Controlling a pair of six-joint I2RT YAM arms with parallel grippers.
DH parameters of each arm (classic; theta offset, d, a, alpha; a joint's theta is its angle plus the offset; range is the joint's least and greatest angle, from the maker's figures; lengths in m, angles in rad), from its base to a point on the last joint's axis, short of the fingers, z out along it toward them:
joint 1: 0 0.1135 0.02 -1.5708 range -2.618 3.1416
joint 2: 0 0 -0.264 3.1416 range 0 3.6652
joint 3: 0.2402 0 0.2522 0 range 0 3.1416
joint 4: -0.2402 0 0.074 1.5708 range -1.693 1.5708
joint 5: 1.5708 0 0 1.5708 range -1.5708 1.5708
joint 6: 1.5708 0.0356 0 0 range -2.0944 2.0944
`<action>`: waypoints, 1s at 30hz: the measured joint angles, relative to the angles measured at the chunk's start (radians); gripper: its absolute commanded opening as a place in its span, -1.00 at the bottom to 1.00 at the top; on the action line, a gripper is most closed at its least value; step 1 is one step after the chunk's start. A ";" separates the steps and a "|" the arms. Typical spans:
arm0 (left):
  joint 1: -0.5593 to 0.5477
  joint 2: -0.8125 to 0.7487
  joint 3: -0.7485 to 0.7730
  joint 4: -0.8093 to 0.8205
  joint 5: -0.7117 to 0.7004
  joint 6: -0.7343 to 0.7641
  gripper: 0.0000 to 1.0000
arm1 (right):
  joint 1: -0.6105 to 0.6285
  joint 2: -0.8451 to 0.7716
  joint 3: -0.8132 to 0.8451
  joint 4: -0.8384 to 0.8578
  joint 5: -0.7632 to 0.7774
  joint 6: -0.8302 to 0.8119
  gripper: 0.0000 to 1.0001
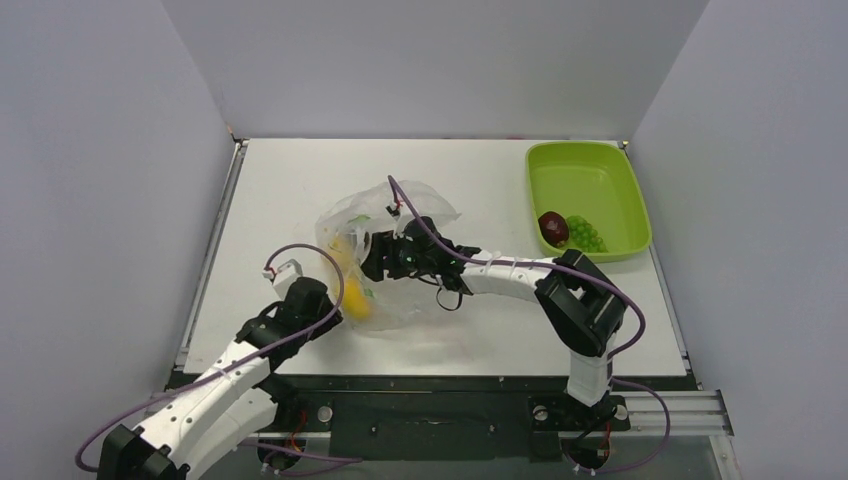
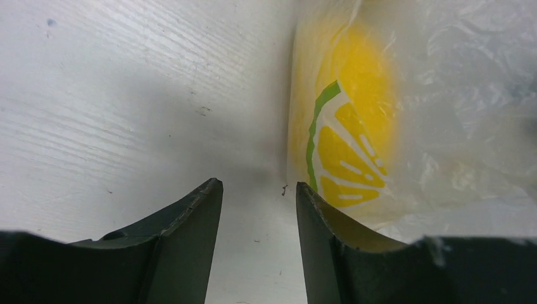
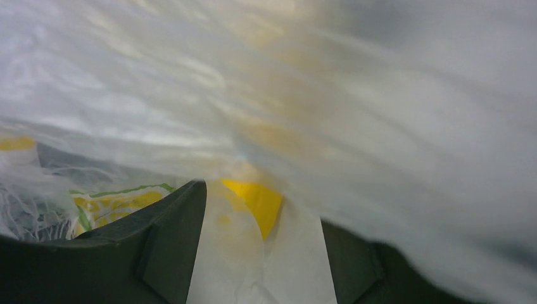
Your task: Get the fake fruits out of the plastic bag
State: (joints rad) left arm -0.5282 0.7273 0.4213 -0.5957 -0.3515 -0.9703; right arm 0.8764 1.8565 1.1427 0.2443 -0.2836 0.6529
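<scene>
Progress is partial: our left tool [image 2: 259, 188] gapes empty on the table [image 1: 280, 200] beside the plastic bag [image 1: 430, 205], which holds yellow fake fruits [image 1: 358, 305]. The right tool [image 3: 263, 202] straddles film, and we cannot tell its grip. The reddish fruit [image 1: 552, 227] and green fruit [image 1: 585, 236] lie in the tray [image 1: 590, 165].

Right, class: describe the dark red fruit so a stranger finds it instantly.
Find the lime-green tray at the far right of the table. At its near end lie two fruits: the dark red fruit is the left one, beside the bumpy green fruit.
</scene>
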 measured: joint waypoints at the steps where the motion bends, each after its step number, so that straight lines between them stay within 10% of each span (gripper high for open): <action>1: 0.000 0.026 -0.006 0.019 0.009 -0.010 -0.15 | 0.003 0.003 0.003 -0.012 -0.005 -0.010 0.23; 19: 0.000 0.330 -0.076 0.433 0.088 -0.039 -0.24 | 0.061 0.100 0.047 -0.083 -0.087 -0.053 0.23; 30: 0.000 0.235 -0.091 0.367 0.102 -0.039 -0.19 | 0.068 0.180 0.085 -0.100 0.021 -0.085 0.22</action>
State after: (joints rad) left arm -0.5282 0.9623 0.3302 -0.2287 -0.2497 -1.0096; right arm 0.9443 2.0365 1.2278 0.1440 -0.2623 0.5682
